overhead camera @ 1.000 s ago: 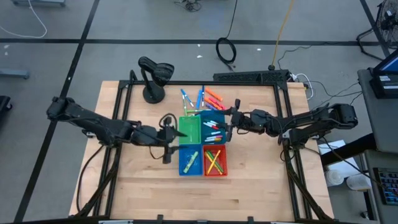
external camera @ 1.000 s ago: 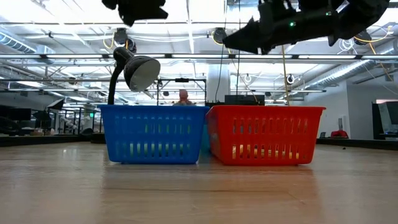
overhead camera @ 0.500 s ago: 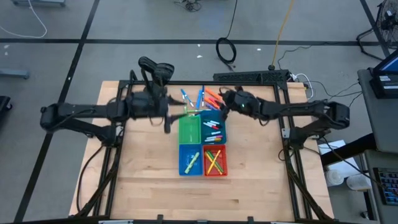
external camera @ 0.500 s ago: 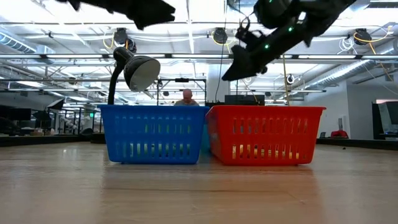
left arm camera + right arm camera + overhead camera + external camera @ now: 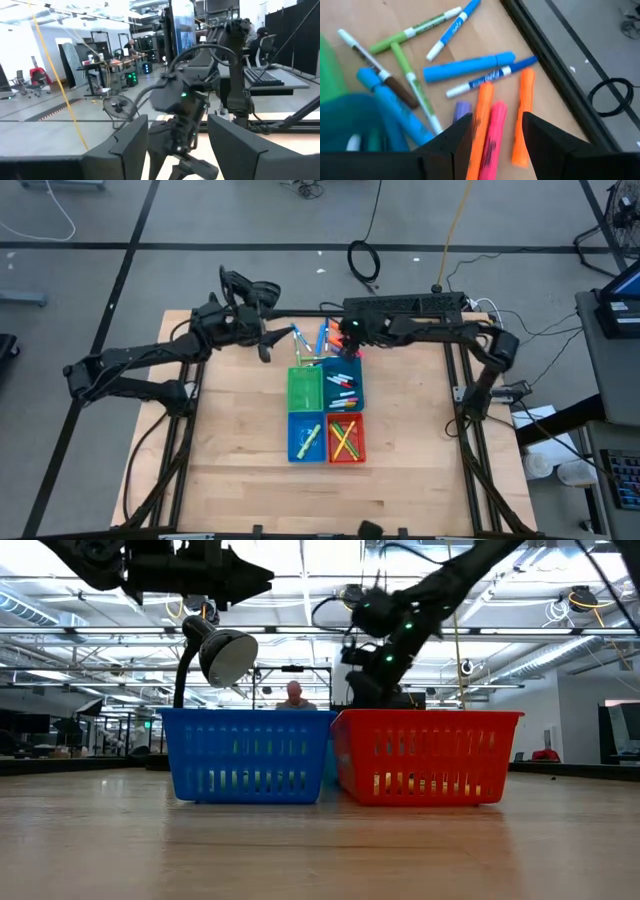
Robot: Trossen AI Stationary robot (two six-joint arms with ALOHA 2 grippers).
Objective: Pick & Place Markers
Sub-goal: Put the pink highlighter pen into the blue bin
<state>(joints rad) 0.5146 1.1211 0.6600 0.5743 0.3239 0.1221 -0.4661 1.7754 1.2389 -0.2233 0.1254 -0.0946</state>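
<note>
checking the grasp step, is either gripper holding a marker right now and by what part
Nothing is held. The right gripper hangs open above the loose markers on the table, none between its fingers. The left gripper is open too, with nothing in it.

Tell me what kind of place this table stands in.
Probably an open robotics lab or workshop: exposed ceiling trusses and lights over a wide hall, workstations with desks and monitors beyond the table, and a person seated in the background.
</note>
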